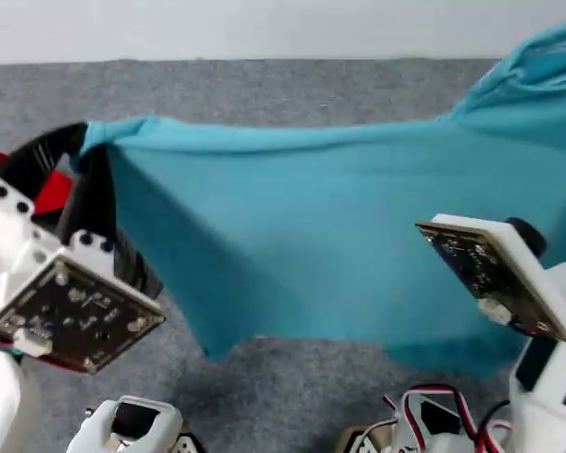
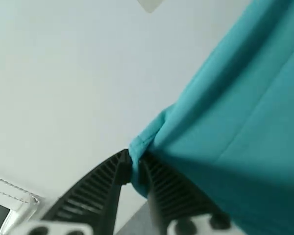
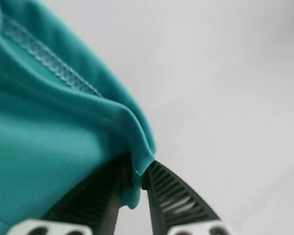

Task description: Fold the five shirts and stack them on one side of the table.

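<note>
Hanging spread, teal shirt (image 1: 311, 236) — seemingly plain

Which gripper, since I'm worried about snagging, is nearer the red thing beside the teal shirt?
Left. The left gripper pinches the teal shirt corner right beside the red thing; the right gripper holds the shirt's opposite end, far across.

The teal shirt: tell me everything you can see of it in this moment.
The teal shirt is plain, thin, knit-looking fabric with a stitched hem. It hangs spread out over the grey table, stretched between two pinched spots. The left hand is shut on one bunched corner and the right hand on a hemmed edge. Its top edge sags slightly, and its lower edge hangs loose and uneven.
</note>
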Controlling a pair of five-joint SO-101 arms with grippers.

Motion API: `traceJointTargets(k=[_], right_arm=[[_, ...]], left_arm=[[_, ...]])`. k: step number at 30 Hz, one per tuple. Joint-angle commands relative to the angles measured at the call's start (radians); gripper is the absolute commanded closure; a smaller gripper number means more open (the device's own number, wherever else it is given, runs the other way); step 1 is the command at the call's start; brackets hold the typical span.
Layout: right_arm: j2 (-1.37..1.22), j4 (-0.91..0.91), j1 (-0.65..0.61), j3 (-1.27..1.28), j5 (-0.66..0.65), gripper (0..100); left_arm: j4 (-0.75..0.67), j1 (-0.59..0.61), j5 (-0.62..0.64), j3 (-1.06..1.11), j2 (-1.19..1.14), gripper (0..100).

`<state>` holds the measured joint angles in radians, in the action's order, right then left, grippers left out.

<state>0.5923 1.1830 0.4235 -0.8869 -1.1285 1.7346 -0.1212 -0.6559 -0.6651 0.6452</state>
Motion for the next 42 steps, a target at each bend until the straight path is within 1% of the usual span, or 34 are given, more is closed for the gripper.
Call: traceJointTargets(k=[1,4,7,10,13,16,18,22,25,30,33,39,42], right_arm=[[-0.019,0.113,0.018,-0.026,0.009,99.0],[-0.031,0.220,0.013,-0.021,0.014,99.0],[-0.041,0.262,0.012,0.055,0.015,99.0],[-0.054,0.260,0.012,0.172,0.015,99.0],[-0.071,0.257,-0.001,0.288,0.017,99.0],[-0.082,0.189,-0.042,0.417,0.017,99.0],[-0.087,0.113,-0.058,0.505,0.017,99.0],[-0.090,-0.087,-0.110,0.689,0.017,99.0],[-0.090,-0.249,-0.148,0.825,0.015,99.0],[-0.090,-0.507,-0.191,1.025,0.012,99.0],[-0.091,-0.667,-0.206,1.128,0.011,99.0],[-0.096,-0.970,-0.229,1.300,0.008,99.0],[-0.140,-1.075,-0.231,1.316,0.008,99.0]], left_arm=[[0.020,0.008,-0.009,0.110,0.037,99],[0.017,0.003,-0.009,0.193,0.040,99],[0.000,0.002,-0.009,0.308,0.037,99],[-0.068,0.003,-0.009,0.450,0.038,99],[-0.178,0.006,-0.009,0.593,0.038,99],[-0.313,0.006,-0.009,0.740,0.038,99],[-0.417,0.006,-0.009,0.842,0.037,99],[-0.606,0.008,-0.009,1.013,0.037,99],[-0.700,0.008,-0.009,1.096,0.003,99],[-0.819,0.046,-0.008,1.109,-0.155,99],[-0.884,0.075,-0.008,1.064,-0.273,99],[-0.891,0.089,-0.011,0.848,-0.528,99],[-0.890,0.086,-0.054,0.734,-0.634,99]])
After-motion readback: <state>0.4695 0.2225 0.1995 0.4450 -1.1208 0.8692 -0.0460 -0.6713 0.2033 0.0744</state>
